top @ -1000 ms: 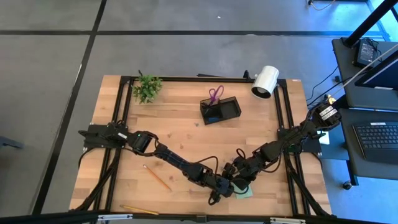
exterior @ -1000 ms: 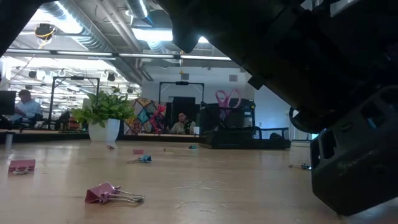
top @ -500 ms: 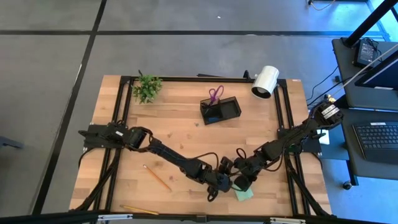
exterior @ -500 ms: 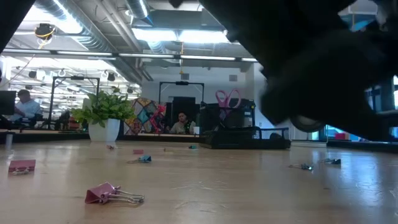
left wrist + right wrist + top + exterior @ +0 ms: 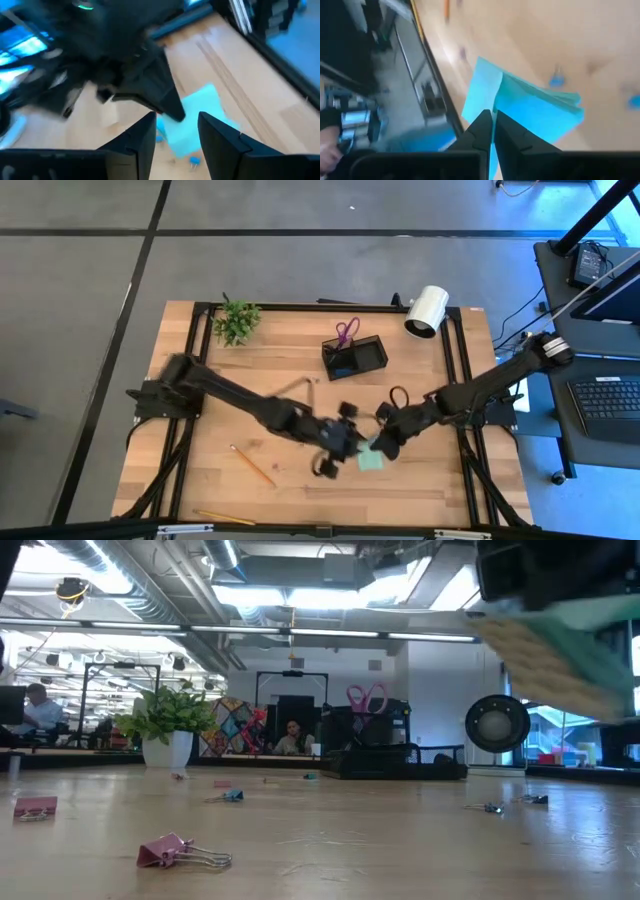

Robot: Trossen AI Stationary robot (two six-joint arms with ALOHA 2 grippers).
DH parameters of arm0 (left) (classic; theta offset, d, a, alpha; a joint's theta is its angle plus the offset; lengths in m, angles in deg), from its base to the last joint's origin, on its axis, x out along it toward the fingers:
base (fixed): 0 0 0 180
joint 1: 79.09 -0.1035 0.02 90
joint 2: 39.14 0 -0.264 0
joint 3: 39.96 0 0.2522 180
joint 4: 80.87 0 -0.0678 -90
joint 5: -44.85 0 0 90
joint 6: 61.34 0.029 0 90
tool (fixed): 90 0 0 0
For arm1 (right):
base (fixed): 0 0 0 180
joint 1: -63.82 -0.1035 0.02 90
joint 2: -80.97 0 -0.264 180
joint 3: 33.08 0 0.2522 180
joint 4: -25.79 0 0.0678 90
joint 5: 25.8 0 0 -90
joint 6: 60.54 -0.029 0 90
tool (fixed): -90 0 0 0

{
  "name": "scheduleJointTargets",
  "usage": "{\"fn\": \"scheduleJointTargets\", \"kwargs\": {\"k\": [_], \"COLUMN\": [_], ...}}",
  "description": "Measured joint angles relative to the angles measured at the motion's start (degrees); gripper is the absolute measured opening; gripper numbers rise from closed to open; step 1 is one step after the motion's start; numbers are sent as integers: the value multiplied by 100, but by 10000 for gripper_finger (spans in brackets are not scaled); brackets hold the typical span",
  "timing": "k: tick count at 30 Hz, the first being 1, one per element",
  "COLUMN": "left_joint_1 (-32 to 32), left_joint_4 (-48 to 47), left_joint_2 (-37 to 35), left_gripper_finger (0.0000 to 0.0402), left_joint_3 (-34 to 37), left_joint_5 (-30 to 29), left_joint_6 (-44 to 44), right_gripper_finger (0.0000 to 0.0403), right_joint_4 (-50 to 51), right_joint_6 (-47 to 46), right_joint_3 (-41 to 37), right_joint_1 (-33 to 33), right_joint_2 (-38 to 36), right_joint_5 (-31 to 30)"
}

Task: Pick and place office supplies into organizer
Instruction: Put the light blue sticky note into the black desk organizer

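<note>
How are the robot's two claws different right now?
The right end effector is pinched shut on the green sticky-note pad and holds it up off the table; the left end effector is open and grips nothing. The right one reaches in from the table's right side, the left one from its left side. Both are dark, two-fingered, and meet near the table's middle front.

No readable text

No lettering, label, brand, number or sign can be read in any view.
</note>
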Motion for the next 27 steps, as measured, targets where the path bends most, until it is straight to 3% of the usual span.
{"fn": "scheduleJointTargets", "kwargs": {"k": [3,9,13,19,27], "left_joint_1": [-97,-78,-91,-85,-83], "left_joint_4": [471,1517,1654,1651,1636], "left_joint_2": [-830,-2370,-3110,-3779,-3923], "left_gripper_finger": [141,141,141,141,141], "left_joint_3": [966,2801,3720,4539,4773], "left_joint_5": [-87,-1032,-1448,-1717,-1671], "left_joint_6": [-292,-551,-881,-1404,-1380], "right_gripper_finger": [22,22,22,22,22], "right_joint_4": [-6,31,99,204,441], "right_joint_6": [265,425,319,-91,-652], "right_joint_3": [0,0,0,0,0], "right_joint_1": [160,575,1012,1783,2854], "right_joint_2": [-342,-885,-1177,-1342,-1294], "right_joint_5": [-521,-1417,-1808,-1994,-2118]}}
